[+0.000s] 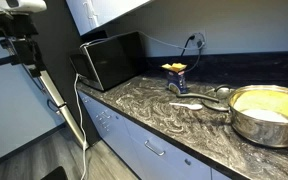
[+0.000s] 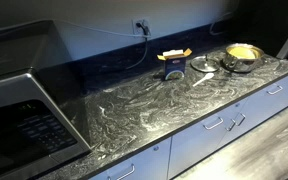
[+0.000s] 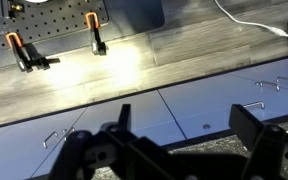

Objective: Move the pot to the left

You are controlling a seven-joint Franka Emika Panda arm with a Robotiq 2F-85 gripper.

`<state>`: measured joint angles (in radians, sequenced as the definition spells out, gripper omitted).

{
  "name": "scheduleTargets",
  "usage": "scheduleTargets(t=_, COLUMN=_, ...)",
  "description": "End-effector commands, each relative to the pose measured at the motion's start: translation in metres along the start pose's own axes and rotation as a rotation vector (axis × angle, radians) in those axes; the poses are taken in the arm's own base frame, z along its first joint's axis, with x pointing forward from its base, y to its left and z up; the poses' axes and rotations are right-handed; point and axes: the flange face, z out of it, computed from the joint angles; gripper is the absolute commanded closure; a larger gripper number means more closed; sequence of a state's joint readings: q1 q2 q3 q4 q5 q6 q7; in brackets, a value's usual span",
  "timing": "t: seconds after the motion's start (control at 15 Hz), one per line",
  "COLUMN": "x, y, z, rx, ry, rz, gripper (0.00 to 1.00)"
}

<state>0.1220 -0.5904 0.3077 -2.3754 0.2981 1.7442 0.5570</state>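
Observation:
The shiny steel pot [image 1: 267, 113] with a yellowish inside stands on the dark marbled counter [image 1: 154, 110], near its right end. It also shows far back on the counter in an exterior view [image 2: 241, 56]. In the wrist view my gripper [image 3: 184, 128] is open and empty, its two dark fingers spread wide. It hangs over the counter's front edge and looks onto the cabinet fronts and the floor. The pot does not show in the wrist view. I cannot make out the gripper in either exterior view.
A flat glass lid [image 1: 212, 99] [image 2: 204, 65] and a white spoon [image 1: 187, 105] lie beside the pot. A small yellow-topped box [image 1: 175, 72] [image 2: 173, 63] stands near the wall. A black microwave [image 1: 109, 60] [image 2: 19, 120] fills the counter's other end.

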Motion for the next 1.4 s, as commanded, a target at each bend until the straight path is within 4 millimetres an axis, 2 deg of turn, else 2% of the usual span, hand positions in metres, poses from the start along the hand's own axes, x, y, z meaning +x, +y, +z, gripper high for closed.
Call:
scheduleTargets(t=0.0, x=0.000, y=0.000, z=-0.001, rx=-0.001, ry=-0.001, rz=0.000, gripper=0.00)
scheduleTargets(t=0.73, x=0.002, y=0.000, z=-0.001, rx=0.005, ry=0.001, rz=0.010, gripper=0.00)
scheduleTargets(t=0.87, x=0.016, y=0.005, z=-0.004, rx=0.025, ry=0.051, rz=0.117, gripper=0.00)
scheduleTargets(t=1.07, x=0.046, y=0.021, z=-0.012, rx=0.060, ry=0.119, rz=0.275, gripper=0.00)
scheduleTargets(t=1.33, x=0.096, y=0.058, z=-0.015, rx=0.056, ry=0.231, rz=0.471, gripper=0.00)
